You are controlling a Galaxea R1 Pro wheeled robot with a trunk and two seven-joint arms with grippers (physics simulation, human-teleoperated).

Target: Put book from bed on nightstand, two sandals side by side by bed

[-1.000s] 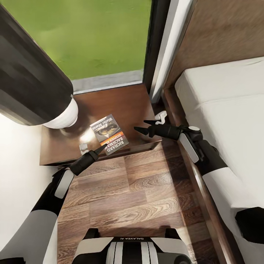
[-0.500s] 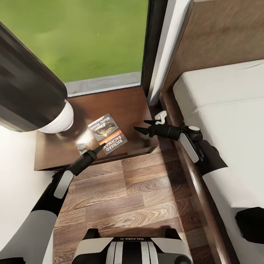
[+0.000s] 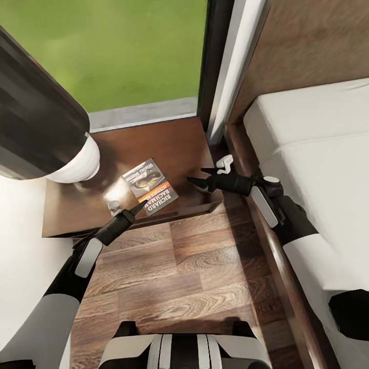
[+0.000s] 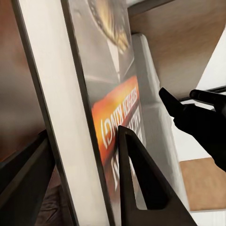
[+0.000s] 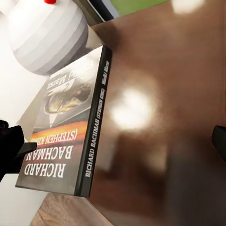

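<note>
The book [image 3: 149, 186] is held face up above the dark-brown nightstand [image 3: 174, 141], with its near corner over the front edge. In the left wrist view its orange band [image 4: 113, 117] runs between my two fingers. My left gripper [image 3: 141, 207] is shut on that near corner. My right gripper [image 3: 197, 176] hovers open over the nightstand's right front part, a hand's width from the book's spine [image 5: 96, 127]. One of its fingertips [image 5: 219, 141] shows at the picture's edge. The bed [image 3: 318, 133], with its white mattress, lies to the right. The two sandals are out of view.
A lamp with a white ribbed base [image 3: 77, 164] and a dark shade [image 3: 36, 113] fills the nightstand's left part. A small white part of my right gripper shows in front of the gap between nightstand and bed frame. Glass showing grass [image 3: 128, 51] is behind. Wood-plank floor [image 3: 184, 277] lies in front.
The head view has shifted a little, so the lamp and nightstand sit further left in the picture. Both grippers and the book keep the same relation to each other.
</note>
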